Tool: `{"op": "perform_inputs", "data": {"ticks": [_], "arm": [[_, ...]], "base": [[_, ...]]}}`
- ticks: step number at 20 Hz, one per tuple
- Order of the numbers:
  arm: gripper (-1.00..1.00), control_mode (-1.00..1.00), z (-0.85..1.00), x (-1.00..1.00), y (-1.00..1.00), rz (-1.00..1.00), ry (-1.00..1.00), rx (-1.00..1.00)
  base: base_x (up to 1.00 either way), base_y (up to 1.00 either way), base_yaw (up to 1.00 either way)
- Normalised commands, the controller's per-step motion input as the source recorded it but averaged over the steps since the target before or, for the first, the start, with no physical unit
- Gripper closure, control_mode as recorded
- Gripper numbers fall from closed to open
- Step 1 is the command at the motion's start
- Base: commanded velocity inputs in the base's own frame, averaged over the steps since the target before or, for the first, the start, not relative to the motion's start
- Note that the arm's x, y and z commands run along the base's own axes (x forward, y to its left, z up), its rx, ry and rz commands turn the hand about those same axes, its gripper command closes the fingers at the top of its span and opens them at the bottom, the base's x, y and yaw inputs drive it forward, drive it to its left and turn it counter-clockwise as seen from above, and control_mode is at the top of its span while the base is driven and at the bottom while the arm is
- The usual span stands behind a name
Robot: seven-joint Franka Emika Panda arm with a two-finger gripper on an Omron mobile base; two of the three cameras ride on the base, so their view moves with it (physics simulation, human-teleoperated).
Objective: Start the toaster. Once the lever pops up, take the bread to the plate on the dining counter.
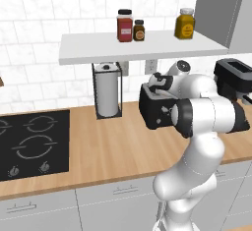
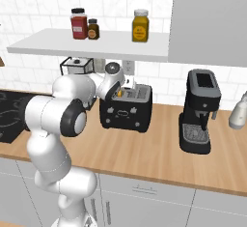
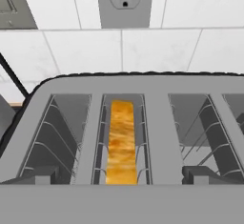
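The black boxy toaster (image 2: 126, 107) with pale controls on its front sits on the light-wood worktop (image 1: 113, 149), just beside the wire-framed stand holding a white paper-towel roll (image 1: 107, 93) and well left of the taller black coffee machine (image 2: 198, 110). The white arm's two-finger gripper (image 2: 119, 92) hangs directly above the toaster's top, jaws spread wide and holding nothing.

In the hand view, the tan slice of bread (image 3: 121, 142) stands on edge inside one long slot, between thin grey wire guides, with its golden, mottled top edge facing up; whether it sits low or already raised is hard to judge from this angle.

The slice should be light, stiff and dry, with a rough crumb that gives the pads good friction, yet brittle enough to crack under a hard squeeze. The best hold looks like a pinch across its two flat faces near the upper crust, jaws aligned with the slot, then a straight lift so it clears the wires. The toaster's smooth metal-grey top plate and matte black shell offer no useful purchase.
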Motion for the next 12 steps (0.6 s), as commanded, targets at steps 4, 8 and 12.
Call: {"op": "perform_inputs", "data": {"ticks": [4, 8, 12], "arm": [[-1.0, -1.0, -0.11, 0.0, 0.0, 0.0, 0.0, 0.0], [-1.0, -1.0, -0.16, 0.0, 0.0, 0.0, 0.0, 0.0], [-1.0, -1.0, -0.18, 0.02, 0.0, 0.0, 0.0, 0.0]], "base": [[0.0, 0.0, 0.0], [0.0, 0.0, 0.0], [0.0, 0.0, 0.0]]}}
